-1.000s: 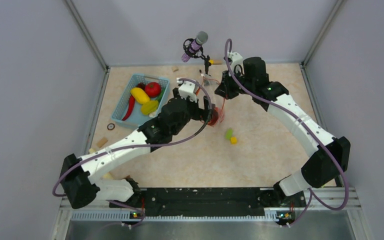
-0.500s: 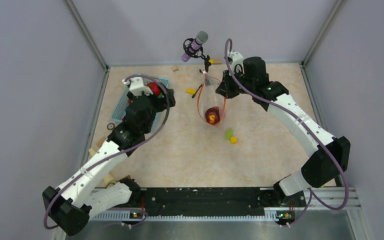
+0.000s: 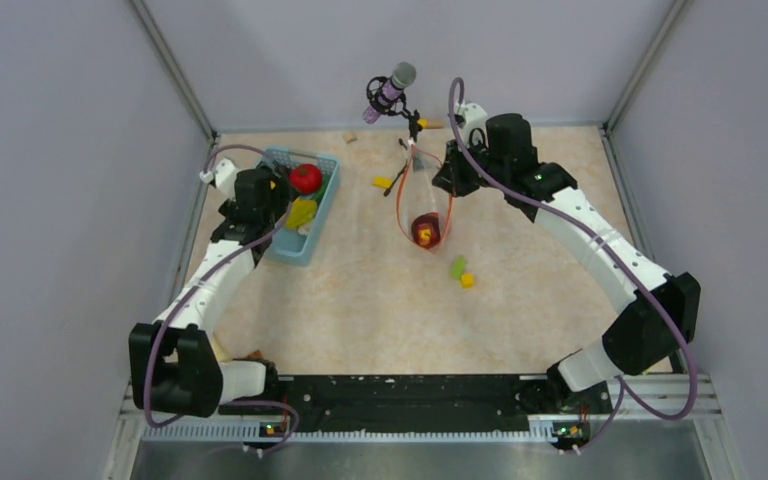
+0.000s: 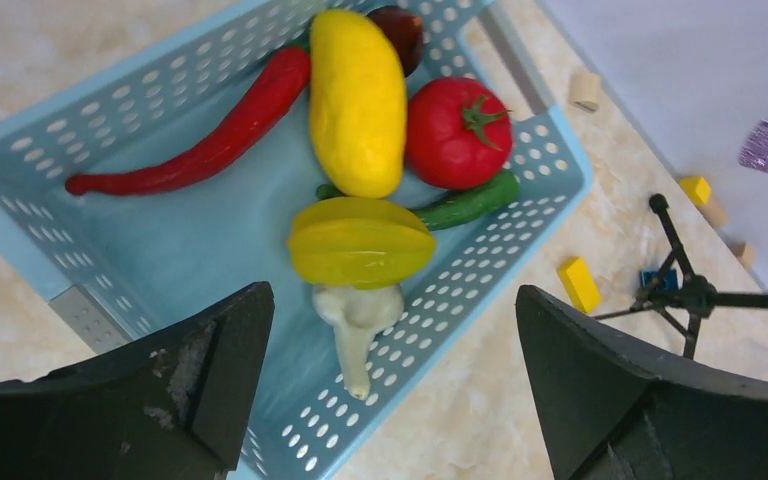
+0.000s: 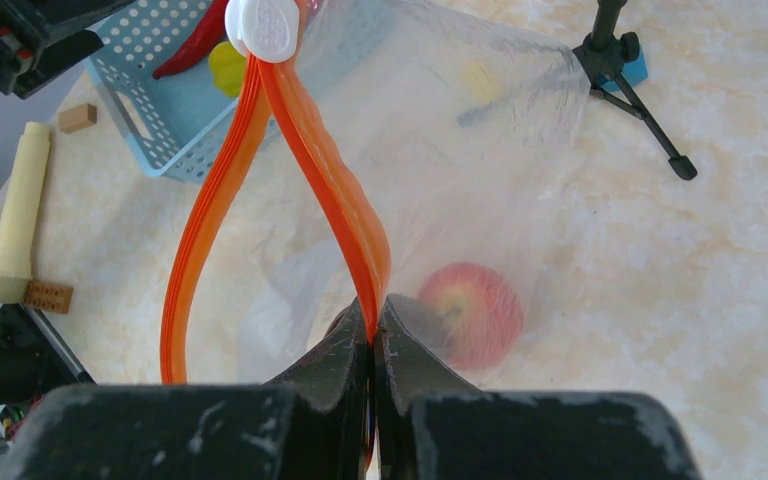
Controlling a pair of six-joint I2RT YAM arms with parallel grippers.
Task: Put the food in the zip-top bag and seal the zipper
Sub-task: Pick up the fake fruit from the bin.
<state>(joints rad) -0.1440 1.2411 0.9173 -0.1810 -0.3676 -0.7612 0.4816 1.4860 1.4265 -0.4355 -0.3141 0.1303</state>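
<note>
The clear zip-top bag [image 3: 426, 205] [image 5: 460, 140] lies mid-table with its mouth held open. Its orange-red zipper [image 5: 335, 190] [image 3: 449, 208] forms a loop, with a white slider [image 5: 267, 27] at the far end. A red apple-like piece [image 5: 471, 313] [image 3: 425, 231] lies inside. My right gripper [image 5: 372, 318] [image 3: 447, 178] is shut on the zipper strip. My left gripper [image 4: 390, 370] [image 3: 282, 205] is open and empty above the light-blue basket [image 4: 480, 255] [image 3: 298, 250]. The basket holds a red chili [image 4: 210, 140], a yellow piece [image 4: 358, 100], a red tomato [image 4: 455, 130], a green piece [image 4: 470, 203], a yellow star fruit [image 4: 360, 243], a whitish piece [image 4: 355, 320] and a dark brown piece [image 4: 400, 30].
A microphone on a small black tripod [image 3: 392, 92] [image 5: 630, 70] stands behind the bag. Small green and yellow blocks [image 3: 460, 272] lie right of the bag, another yellow block [image 3: 381, 182] lies left of it. Wooden blocks [image 5: 78, 117] and a cream cylinder [image 5: 15, 215] lie near the left edge.
My left arm has swung left from the bag's mouth to over the basket, empty. The red piece now lies in the bag. My right arm has not moved.
</note>
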